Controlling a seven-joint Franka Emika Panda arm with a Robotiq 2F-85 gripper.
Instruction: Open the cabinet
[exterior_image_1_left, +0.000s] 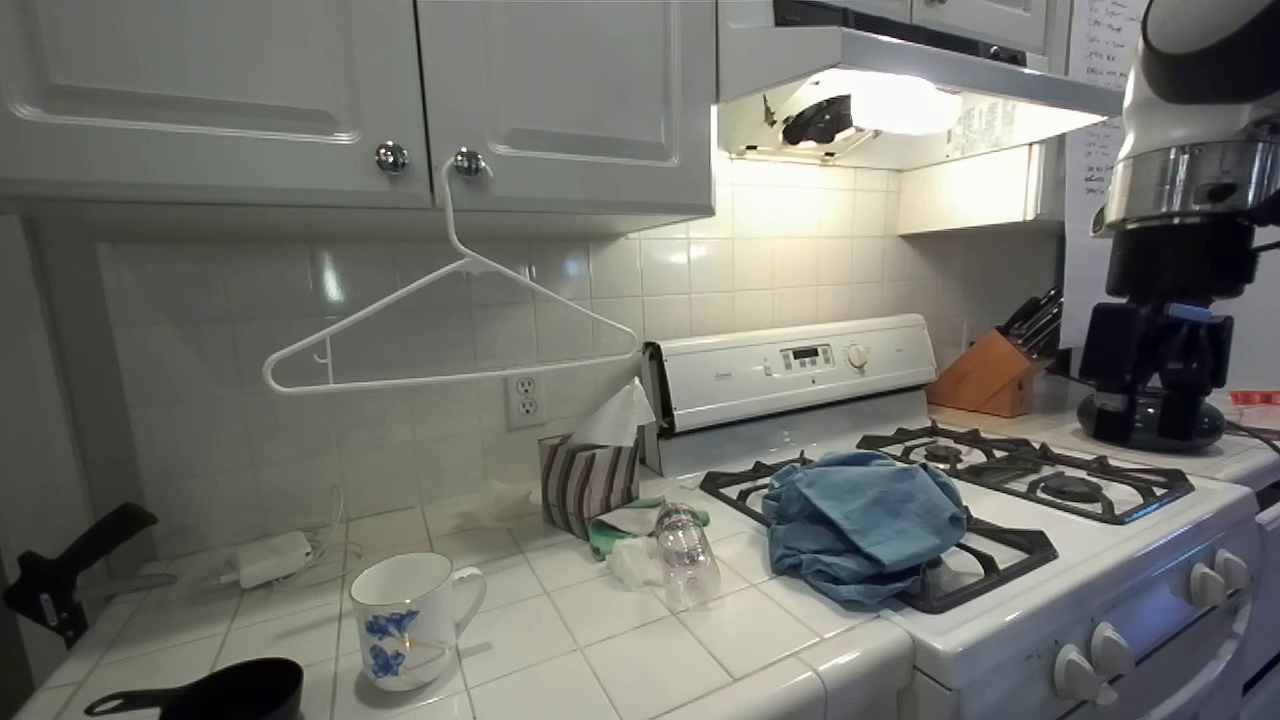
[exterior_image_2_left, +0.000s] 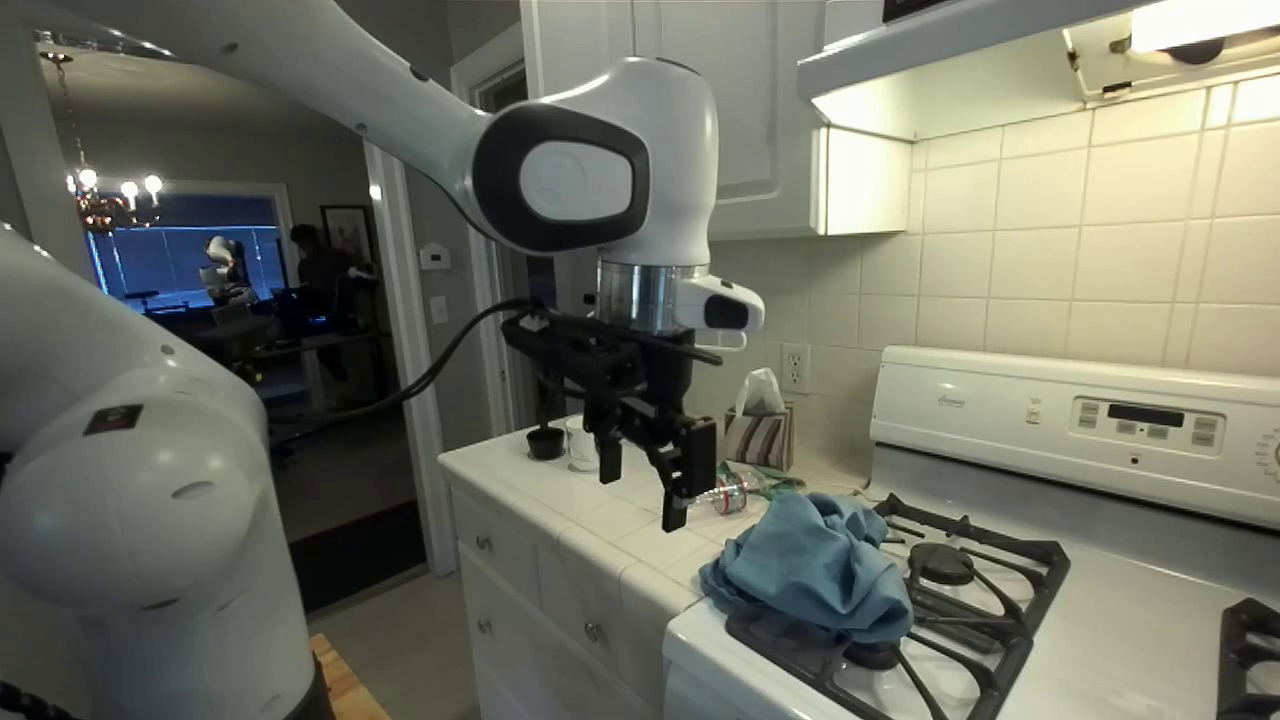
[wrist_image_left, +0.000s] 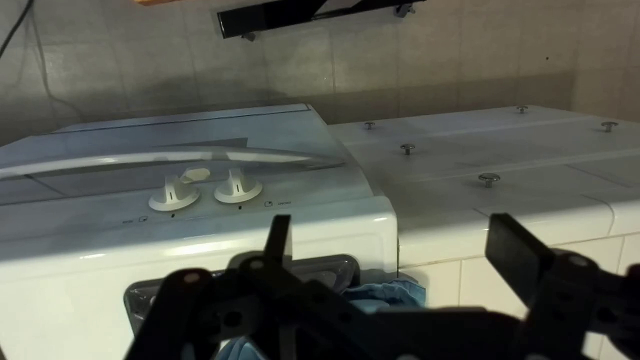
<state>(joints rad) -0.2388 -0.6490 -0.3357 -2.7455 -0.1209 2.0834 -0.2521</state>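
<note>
My gripper (exterior_image_2_left: 643, 493) hangs spread and empty, lower than the closed cabinet (exterior_image_1_left: 350, 100), which stretches level beside the range hood (exterior_image_1_left: 980, 74); I judge my reach to the cabinet's silver knobs (exterior_image_1_left: 392, 157) goes up. A hanger (exterior_image_1_left: 450, 378) dangles from one. Both exterior views crop the cabinet at the top; my wrist view misses it.

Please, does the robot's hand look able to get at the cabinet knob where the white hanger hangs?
Probably no, not cleanly: the white hanger hangs on that knob and could snag the hand. The hand is open and empty, though, and the neighbouring knob looks unobstructed.
</note>
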